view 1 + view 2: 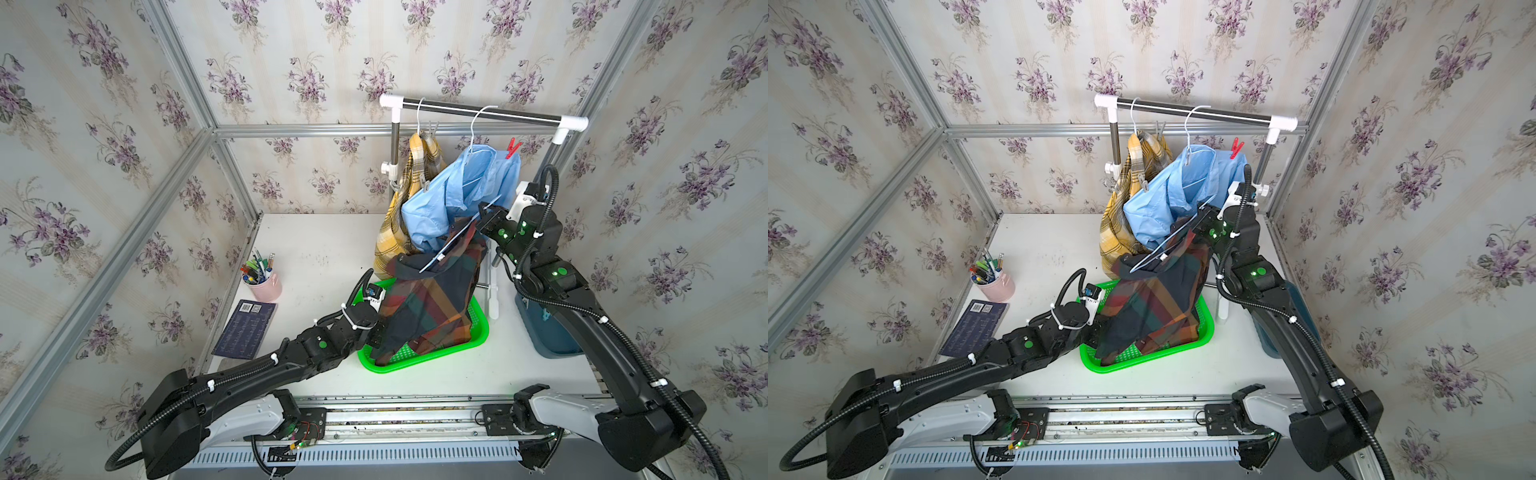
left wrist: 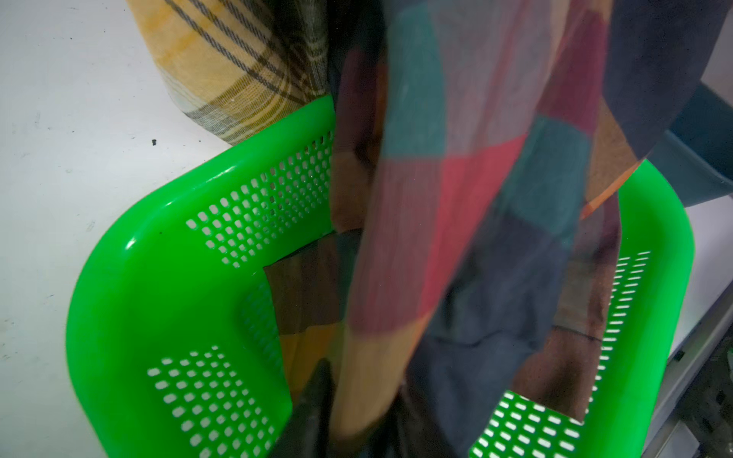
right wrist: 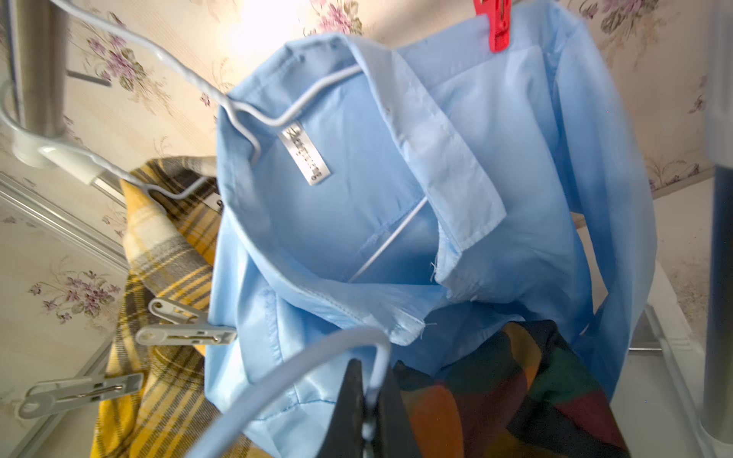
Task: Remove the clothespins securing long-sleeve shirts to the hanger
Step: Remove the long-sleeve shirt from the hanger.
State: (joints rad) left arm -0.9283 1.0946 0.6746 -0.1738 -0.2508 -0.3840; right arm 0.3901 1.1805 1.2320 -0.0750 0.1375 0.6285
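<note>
My right gripper [image 3: 371, 396] is shut on the pale hanger [image 3: 277, 368] that carries the dark check shirt [image 1: 432, 307]. The shirt's tail droops into the green basket [image 2: 139, 277]. My left gripper [image 2: 361, 380] is open low over the basket, and a strip of the check shirt [image 2: 476, 198] hangs between its jaws. On the rack, a red clothespin [image 3: 496, 23] grips the light blue shirt [image 3: 396, 198]. Pale grey clothespins [image 3: 186, 335] [image 3: 79, 392] sit on the yellow plaid shirt [image 3: 158, 257]. In both top views the shirt hides the left gripper's fingers.
The rack's dark rod [image 1: 482, 110] crosses the back right of the table, with two hangers hooked on it. A pink cup of pens [image 1: 264, 286] and a dark booklet [image 1: 245, 330] lie at the left. A blue bin [image 1: 548, 336] stands under the right arm.
</note>
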